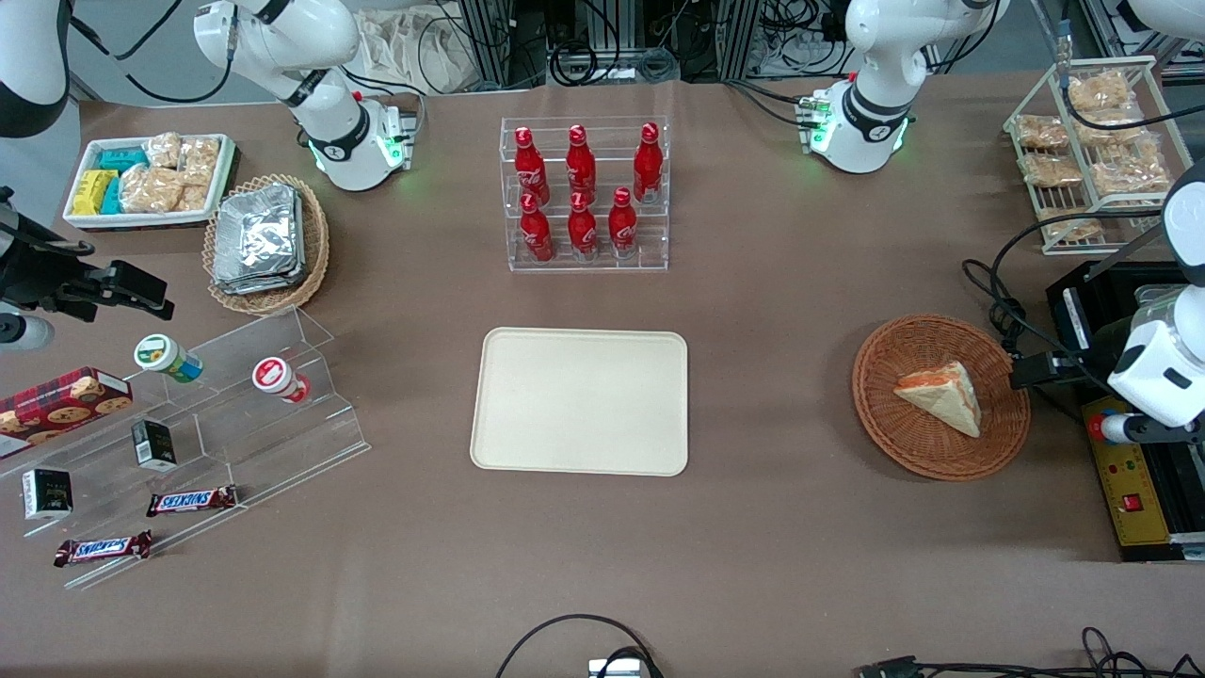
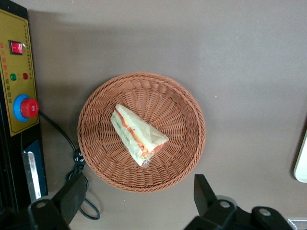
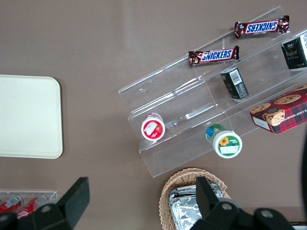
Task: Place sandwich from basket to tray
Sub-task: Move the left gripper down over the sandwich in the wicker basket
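Front view sits high and looks steeply down over the whole brown counter (image 1: 753, 527), both arm bases along its top edge. The left wrist camera looks straight down from close above the basket (image 2: 141, 132) with the sandwich (image 2: 138, 135) in it; its own hand (image 2: 139, 201) frames the shot, dark fingers (image 2: 204, 191) spread wide apart. Both views share that basket (image 1: 939, 395), the sandwich (image 1: 941, 395), the yellow control panel (image 1: 1134, 485) and a sliver of the tray (image 2: 302, 160). The right wrist camera also faces straight down, close over the clear stepped stand (image 3: 216, 105) at the parked arm's end, sharing it (image 1: 216, 424), the tray's edge (image 3: 29, 117) and the foil basket (image 3: 192, 201) with the front view.
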You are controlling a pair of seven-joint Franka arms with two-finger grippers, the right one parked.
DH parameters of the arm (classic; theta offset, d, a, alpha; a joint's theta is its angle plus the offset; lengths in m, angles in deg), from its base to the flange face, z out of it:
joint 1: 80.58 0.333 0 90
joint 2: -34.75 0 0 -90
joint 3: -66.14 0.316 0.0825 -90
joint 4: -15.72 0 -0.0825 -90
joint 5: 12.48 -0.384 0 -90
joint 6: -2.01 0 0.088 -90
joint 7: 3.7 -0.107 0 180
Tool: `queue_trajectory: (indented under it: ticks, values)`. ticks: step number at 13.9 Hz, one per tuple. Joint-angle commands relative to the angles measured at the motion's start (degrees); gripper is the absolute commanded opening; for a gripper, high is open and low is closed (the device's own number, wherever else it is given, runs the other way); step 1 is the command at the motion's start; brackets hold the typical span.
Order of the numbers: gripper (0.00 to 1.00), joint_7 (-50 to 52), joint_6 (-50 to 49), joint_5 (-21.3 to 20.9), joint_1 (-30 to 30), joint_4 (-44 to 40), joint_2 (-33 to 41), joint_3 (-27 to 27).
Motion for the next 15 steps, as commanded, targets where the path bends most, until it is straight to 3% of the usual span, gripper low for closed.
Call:
queue_trajectory:
  ticks: [1,9,15]
  values:
    - [1.00,6.9,-0.1,-0.8,0.6,0.7,-1.4,-0.3]
    - [1.00,36.9,15.5,0.1,2.7,13.4,-3.1,-0.4]
    - [1.00,44.8,18.6,0.2,3.5,18.2,-5.1,-0.4]
